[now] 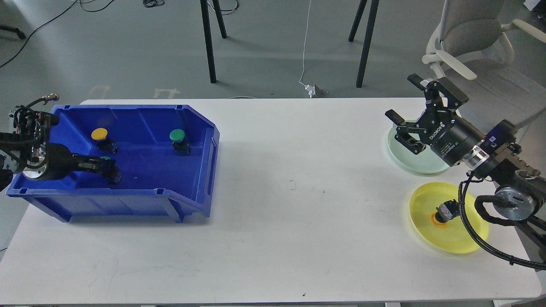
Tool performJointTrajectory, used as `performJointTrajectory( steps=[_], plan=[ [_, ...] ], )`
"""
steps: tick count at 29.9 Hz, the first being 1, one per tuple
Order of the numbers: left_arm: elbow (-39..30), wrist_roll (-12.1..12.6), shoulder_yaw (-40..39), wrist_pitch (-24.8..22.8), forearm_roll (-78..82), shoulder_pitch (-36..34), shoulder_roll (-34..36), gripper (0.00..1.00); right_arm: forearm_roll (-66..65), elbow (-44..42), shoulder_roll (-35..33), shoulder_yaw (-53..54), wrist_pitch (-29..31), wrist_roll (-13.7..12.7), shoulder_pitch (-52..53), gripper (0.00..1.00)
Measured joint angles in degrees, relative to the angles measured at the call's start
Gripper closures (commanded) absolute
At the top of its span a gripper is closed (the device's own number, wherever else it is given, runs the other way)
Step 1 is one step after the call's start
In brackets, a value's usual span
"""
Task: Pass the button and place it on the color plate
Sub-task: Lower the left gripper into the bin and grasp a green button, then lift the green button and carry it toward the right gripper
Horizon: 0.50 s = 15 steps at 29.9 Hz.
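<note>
A blue bin (200,149) at the left holds a yellow button (99,134), a green button (177,136) and a second green button (111,172) low at the front left. My left gripper (106,167) reaches into the bin from the left and looks shut on this second button, whose green cap barely shows. My right gripper (401,96) is open and empty, held above the far edge of a pale green plate (420,164). A yellow plate (452,238) at the right front holds an orange button (442,213) on its side.
The bin's walls surround my left gripper. My right arm and its cable (469,221) hang over the yellow plate's right side. A chair (473,38) stands behind the table's right corner, and table legs stand on the floor beyond the far edge.
</note>
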Motion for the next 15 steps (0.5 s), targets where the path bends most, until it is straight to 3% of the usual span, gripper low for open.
performJointTrajectory(
  steps=[10, 15],
  plan=[
    [0.0, 0.0, 0.56, 0.11, 0.06, -0.01, -0.03, 0.75, 0.0, 0.0, 0.05, 0.0, 0.0, 0.0, -0.02, 0.03],
    [0.0, 0.0, 0.86, 0.11, -0.05, -0.34, -0.04, 0.76, 0.0, 0.0, 0.05, 0.0, 0.0, 0.0, -0.07, 0.03]
  ],
)
